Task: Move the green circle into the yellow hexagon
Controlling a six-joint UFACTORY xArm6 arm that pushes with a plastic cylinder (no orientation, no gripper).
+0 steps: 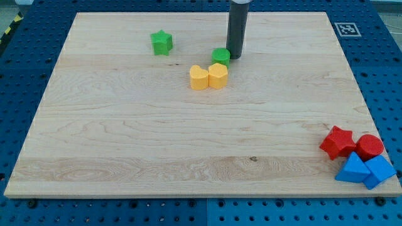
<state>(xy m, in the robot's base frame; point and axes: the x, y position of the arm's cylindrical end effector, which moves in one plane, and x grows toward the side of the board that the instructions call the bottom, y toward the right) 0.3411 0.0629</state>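
The green circle [220, 56] sits near the view's top centre, touching the top edge of a yellow block [218, 76] that looks like the hexagon. A second yellow block [199, 78], heart-like, touches that one on its left. My tip [234, 56] stands right against the green circle's right side. The rod rises out of the view's top.
A green star [162, 43] lies to the view's left of the circle. At the view's bottom right corner of the wooden board [125, 138] cluster a red star [338, 142], a red cylinder [369, 146] and two blue blocks [353, 169] [379, 171].
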